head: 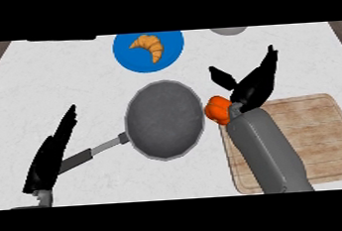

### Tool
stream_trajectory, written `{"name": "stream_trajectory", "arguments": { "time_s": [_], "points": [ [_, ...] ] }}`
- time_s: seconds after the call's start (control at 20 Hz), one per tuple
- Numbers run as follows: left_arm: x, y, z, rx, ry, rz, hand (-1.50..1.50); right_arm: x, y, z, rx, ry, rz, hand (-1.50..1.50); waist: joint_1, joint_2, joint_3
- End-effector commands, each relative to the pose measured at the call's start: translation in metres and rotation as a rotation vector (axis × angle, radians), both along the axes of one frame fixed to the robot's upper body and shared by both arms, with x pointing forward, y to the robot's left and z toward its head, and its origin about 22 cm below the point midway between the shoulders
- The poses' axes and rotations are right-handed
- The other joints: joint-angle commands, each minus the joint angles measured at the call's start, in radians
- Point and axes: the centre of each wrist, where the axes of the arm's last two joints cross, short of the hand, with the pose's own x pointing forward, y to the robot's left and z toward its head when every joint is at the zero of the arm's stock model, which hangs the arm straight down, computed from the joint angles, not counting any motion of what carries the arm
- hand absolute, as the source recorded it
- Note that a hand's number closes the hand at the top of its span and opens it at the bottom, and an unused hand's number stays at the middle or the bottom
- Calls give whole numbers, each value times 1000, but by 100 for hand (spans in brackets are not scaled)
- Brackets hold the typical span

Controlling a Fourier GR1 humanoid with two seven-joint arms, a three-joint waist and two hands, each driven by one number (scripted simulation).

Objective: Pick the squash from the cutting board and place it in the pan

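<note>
The orange squash (217, 109) shows between the right rim of the grey pan (164, 119) and the left edge of the wooden cutting board (314, 133). My right hand (250, 89) is just right of it and above it, with the fingers straight and the thumb spread toward the upper left. The heel of the hand covers the squash's right side; no finger curls round it. I cannot tell whether the squash hangs in the air or rests on something. My left hand (52, 155) rests open at the lower left, fingers up, beside the pan's handle (95, 151).
A blue plate (126, 53) holding a croissant (148, 46) lies behind the pan. A grey bowl (229, 30) sits at the back right and a dark object (61, 39) at the back left. My right forearm (268, 151) crosses the board's left part.
</note>
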Motion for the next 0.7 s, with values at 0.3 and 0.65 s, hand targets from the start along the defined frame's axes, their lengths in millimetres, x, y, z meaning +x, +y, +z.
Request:
{"name": "stream_trajectory", "arguments": {
  "time_s": [0.3, 0.65],
  "points": [
    [-20, 20, -7, 11, 35, 77, 0, -72, -21, -41, 77, -158, -162, -150, -70, -24, -2],
    [-27, 19, -20, 9, 30, 103, 0, -171, -30, -47, 30, -141, -173, -150, -106, -23, -3]
  ]
}}
